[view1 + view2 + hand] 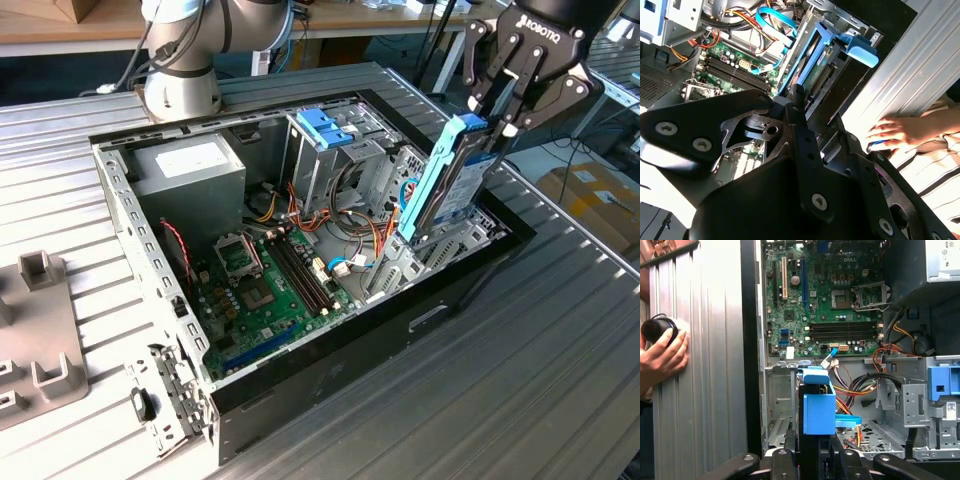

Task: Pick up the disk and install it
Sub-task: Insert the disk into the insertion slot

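Disk (458,190) is up on edge and leaning, with the gripper (500,125) fingers closed tight on its upper end. Its lower end dips into the open computer case (330,365) right at the case's long edge on the exterior view's right, by the metal bay (780,410) there. Can't tell if it's touching the bay. Its blue rail (430,180) faces the exterior camera. The case sits on the ribbed bench (540,370). Inside there's a green motherboard (265,290) on the floor, a grey power supply box (190,165) in a far corner, and a blue latch (325,125) on top of the drive cage. In the first wrist view a person's hand (662,355) rests on the bench just outside the case wall, fingers over a small round black thing (656,330).
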`<state>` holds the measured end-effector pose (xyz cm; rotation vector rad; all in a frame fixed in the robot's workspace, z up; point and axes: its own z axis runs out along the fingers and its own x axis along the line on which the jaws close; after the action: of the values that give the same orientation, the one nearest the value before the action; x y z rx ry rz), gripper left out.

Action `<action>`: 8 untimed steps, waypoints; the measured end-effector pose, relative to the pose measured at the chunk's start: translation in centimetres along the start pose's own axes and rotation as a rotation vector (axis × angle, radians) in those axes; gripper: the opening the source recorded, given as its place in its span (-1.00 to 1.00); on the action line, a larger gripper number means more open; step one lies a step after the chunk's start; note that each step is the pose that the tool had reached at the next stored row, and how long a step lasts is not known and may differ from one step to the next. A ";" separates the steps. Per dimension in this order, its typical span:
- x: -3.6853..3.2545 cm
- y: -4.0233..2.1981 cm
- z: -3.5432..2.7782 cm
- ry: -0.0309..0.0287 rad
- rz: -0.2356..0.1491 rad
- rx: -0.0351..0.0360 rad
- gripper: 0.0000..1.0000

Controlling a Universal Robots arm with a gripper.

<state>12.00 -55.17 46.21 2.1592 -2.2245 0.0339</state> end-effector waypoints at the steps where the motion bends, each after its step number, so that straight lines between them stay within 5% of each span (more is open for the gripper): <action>1: 0.00 0.01 0.00 0.0000 0.000 0.0000 -0.30; 8: -0.06 0.01 0.11 -0.0001 0.000 0.0000 -0.30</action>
<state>11.99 -55.12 46.10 2.1591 -2.2248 0.0339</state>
